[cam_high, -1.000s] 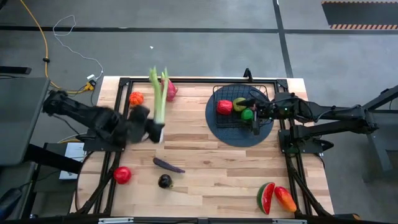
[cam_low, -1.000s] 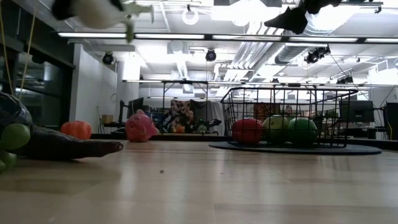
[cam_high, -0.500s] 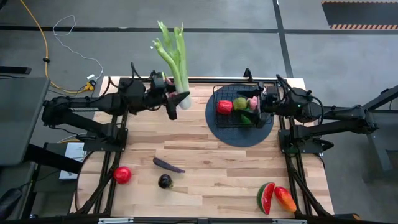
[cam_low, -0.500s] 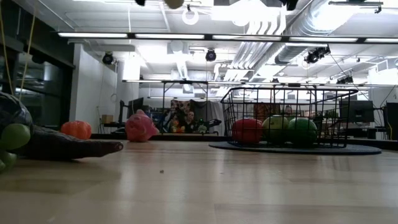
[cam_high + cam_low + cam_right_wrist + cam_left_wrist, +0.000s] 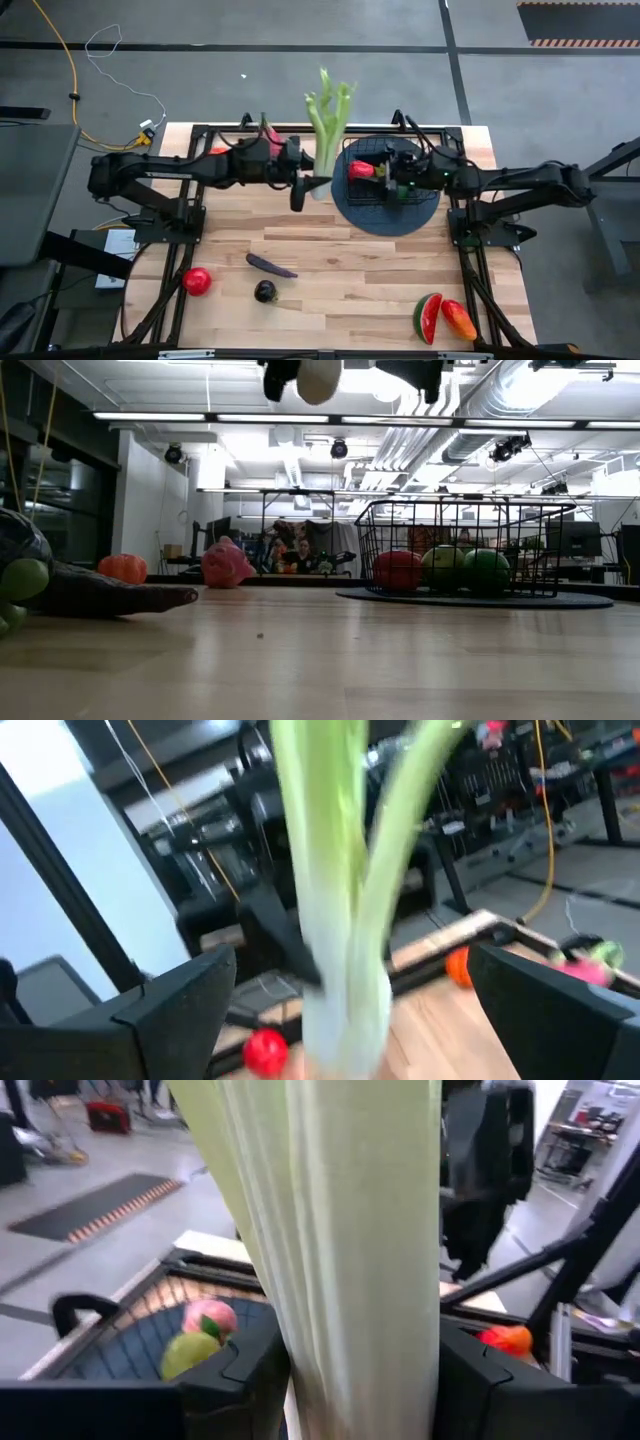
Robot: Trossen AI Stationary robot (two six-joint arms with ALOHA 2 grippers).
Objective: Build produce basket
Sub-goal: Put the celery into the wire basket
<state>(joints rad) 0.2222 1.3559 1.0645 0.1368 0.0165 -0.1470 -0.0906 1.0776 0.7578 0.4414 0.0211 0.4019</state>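
Celery (image 5: pixel 328 130) up in the air, clamped at its pale base by the left fingers (image 5: pixel 312 186), right beside the basket (image 5: pixel 362 195) edge! Long green stalk, leafy tips high, standing nearly upright. Right fingers (image 5: pixel 392 180) spread wide, empty, hovering over the basket. The risk: that top-heavy stalk could swing or slip, or clip the wire rim, or the two arms could collide. Red fruit (image 5: pixel 361 170) is in the basket, eggplant (image 5: pixel 270 265) on the counter (image 5: pixel 330 270).
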